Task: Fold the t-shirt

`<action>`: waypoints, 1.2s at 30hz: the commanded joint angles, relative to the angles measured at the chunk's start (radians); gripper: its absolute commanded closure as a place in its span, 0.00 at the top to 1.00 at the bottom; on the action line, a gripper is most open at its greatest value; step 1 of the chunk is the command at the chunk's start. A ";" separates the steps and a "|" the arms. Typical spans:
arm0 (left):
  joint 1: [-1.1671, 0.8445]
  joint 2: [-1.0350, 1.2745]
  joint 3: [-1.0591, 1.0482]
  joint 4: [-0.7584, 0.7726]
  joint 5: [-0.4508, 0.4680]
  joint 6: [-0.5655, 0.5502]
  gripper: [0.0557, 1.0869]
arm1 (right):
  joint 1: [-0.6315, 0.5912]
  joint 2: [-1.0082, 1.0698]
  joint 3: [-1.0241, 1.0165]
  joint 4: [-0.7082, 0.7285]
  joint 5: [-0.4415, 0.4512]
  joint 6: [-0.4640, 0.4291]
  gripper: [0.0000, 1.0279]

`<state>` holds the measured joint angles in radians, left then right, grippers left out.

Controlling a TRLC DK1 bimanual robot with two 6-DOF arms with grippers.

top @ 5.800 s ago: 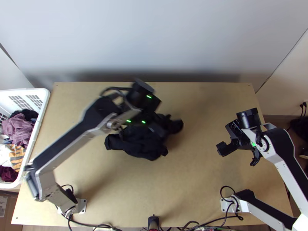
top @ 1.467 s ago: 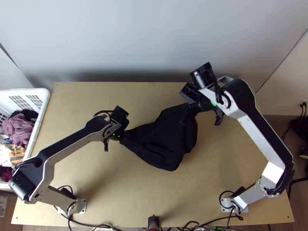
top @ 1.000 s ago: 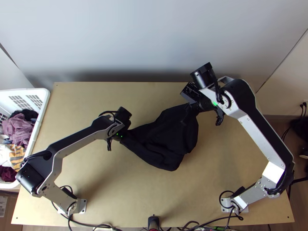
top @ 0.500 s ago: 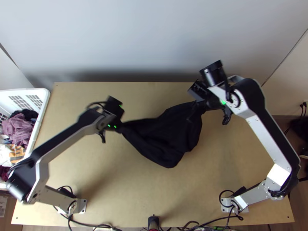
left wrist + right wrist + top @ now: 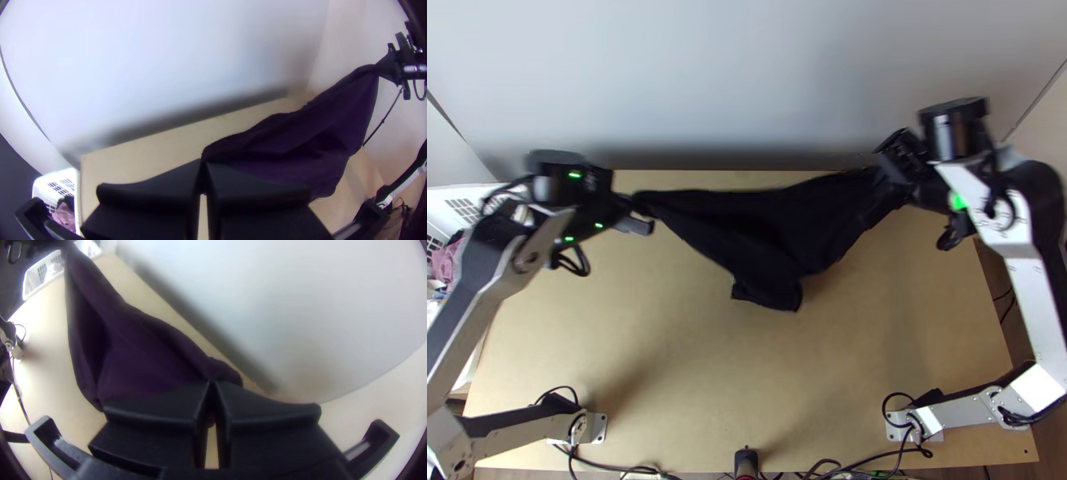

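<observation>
Clamping their fingers on opposite ends of the t-shirt [image 5: 771, 232], the left gripper [image 5: 203, 162] and right gripper [image 5: 213, 384] suspend it above the table [image 5: 691, 384], presumably to straighten it.

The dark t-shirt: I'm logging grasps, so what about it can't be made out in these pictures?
Left wrist view: which part of the t-shirt the left gripper pinches; its fingers cover it.
Right wrist view: the part in the right gripper; likewise covered.
Top view: the neckline, lost in dark folds.
</observation>
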<state>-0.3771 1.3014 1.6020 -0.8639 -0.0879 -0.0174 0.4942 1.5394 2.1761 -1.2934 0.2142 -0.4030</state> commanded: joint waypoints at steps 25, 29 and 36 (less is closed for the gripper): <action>-0.125 -0.097 0.605 -0.158 -0.161 0.139 0.04 | 0.141 -0.283 0.077 0.174 0.280 -0.206 0.03; -0.140 -0.113 0.613 -0.196 -0.161 0.158 0.04 | 0.141 -0.311 0.090 0.180 0.301 -0.229 0.03; -0.149 -0.149 0.599 -0.273 -0.162 0.134 0.04 | 0.135 -0.375 0.090 0.108 0.324 -0.224 0.03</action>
<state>-0.5156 1.1801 2.1967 -1.0691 -0.2405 0.1318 0.6285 1.2224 2.2612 -1.1400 0.5060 -0.6159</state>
